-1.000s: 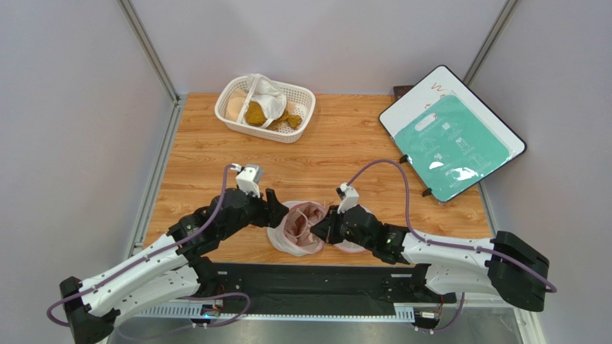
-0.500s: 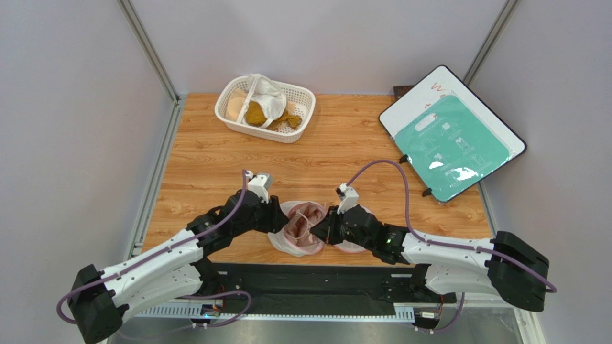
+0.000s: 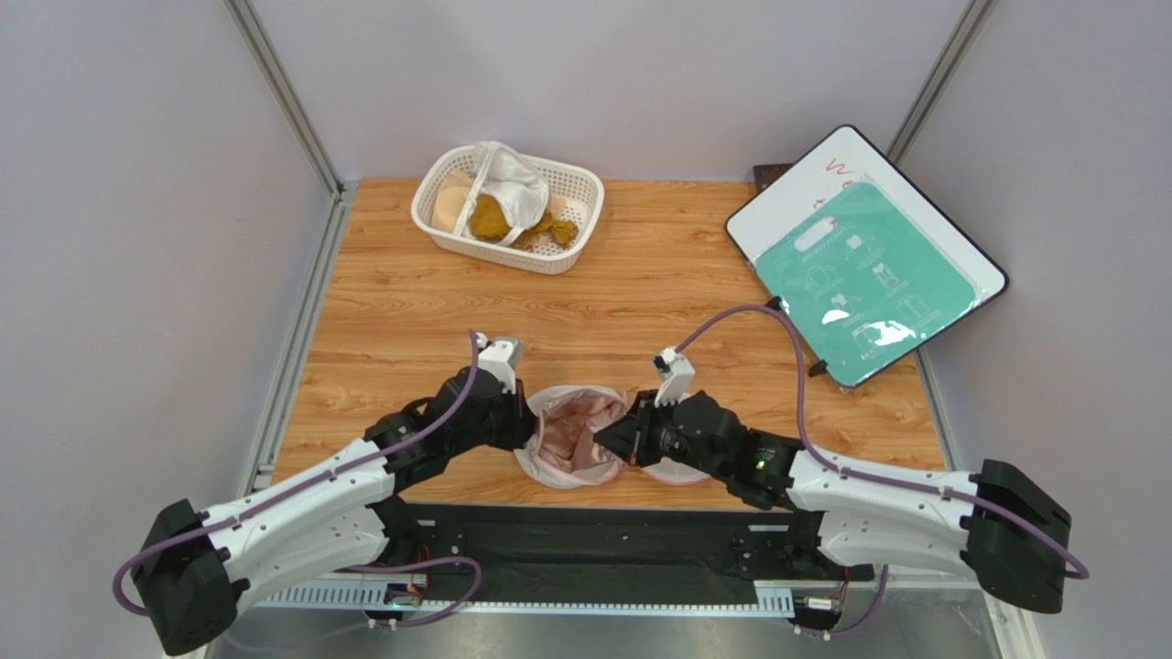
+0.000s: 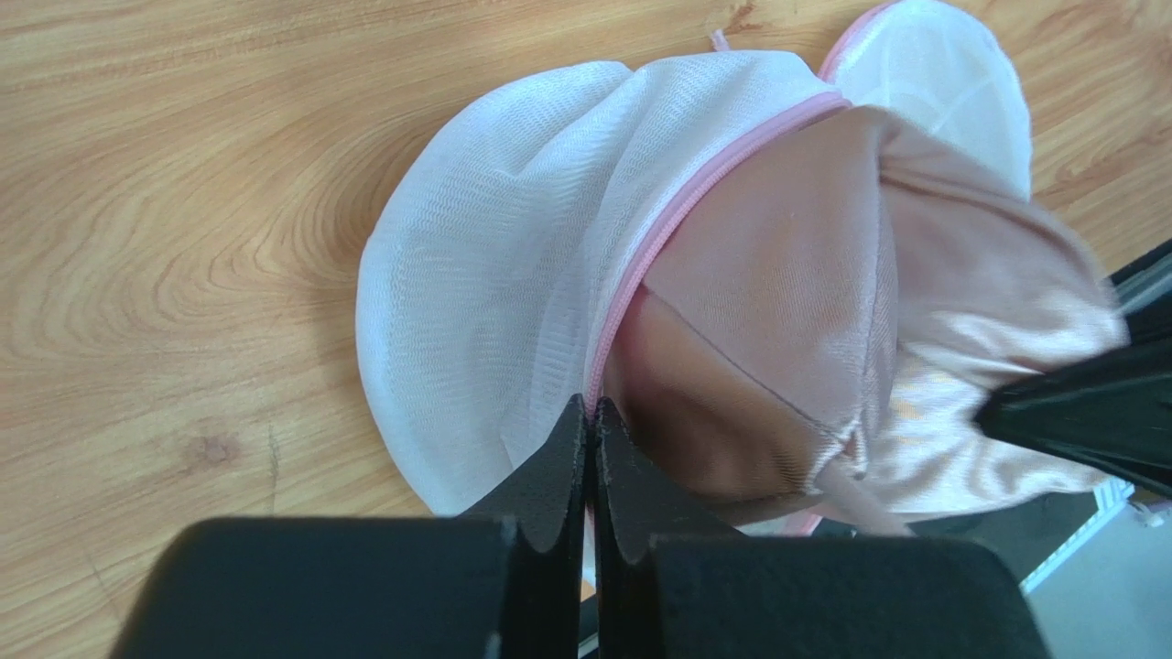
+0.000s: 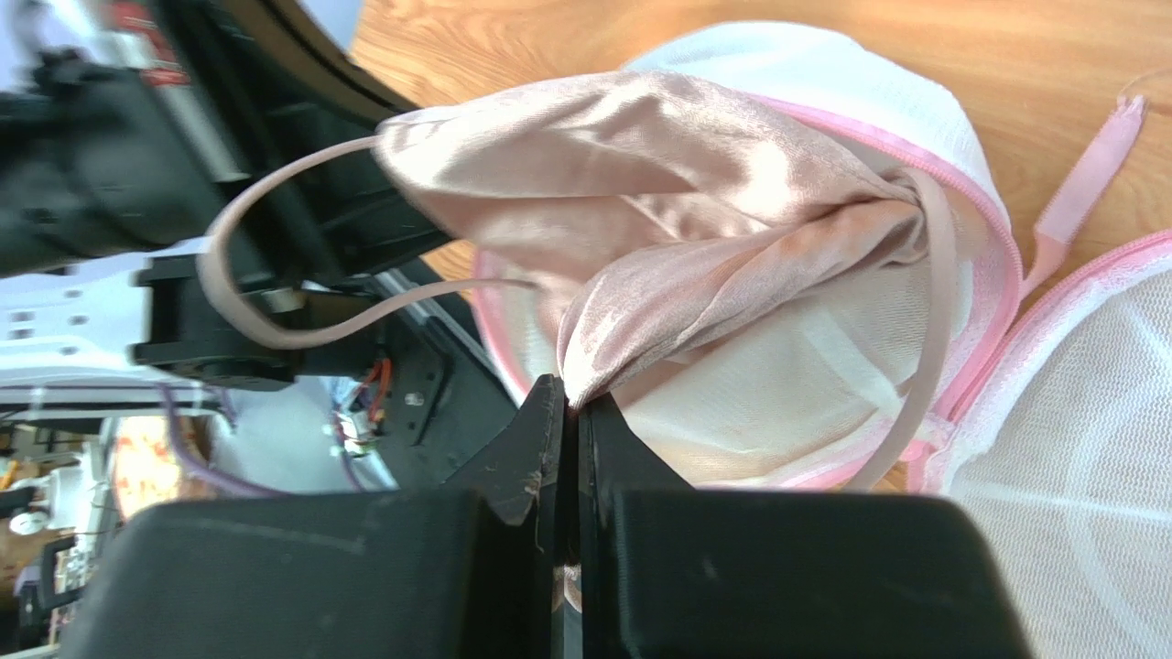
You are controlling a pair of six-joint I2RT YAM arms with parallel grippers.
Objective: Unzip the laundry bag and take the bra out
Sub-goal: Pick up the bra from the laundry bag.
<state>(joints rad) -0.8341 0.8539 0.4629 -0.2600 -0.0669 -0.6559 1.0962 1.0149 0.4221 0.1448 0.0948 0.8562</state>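
Note:
The laundry bag (image 3: 550,468) lies open near the table's front edge, white mesh with pink zipper trim. The mauve-pink bra (image 3: 571,423) bulges out of its open mouth. My left gripper (image 3: 528,427) is at the bag's left side. In the left wrist view it (image 4: 592,411) is shut on the bag's (image 4: 495,275) pink rim, beside the bra (image 4: 826,302). My right gripper (image 3: 634,437) comes in from the right. In the right wrist view it (image 5: 570,394) is shut on a fold of the bra (image 5: 647,151), whose strap loops out to the left. The bag's (image 5: 826,69) second half lies at lower right.
A white lattice basket (image 3: 438,227) holding white and mustard cloths stands at the back left. A tilted board with a green sheet (image 3: 864,275) leans at the right. A black strip (image 3: 592,536) runs along the table's front edge just below the bag.
My left gripper moved down onto the bag and went from open to shut on its rim. My right gripper stayed shut on the bra and barely shifted.

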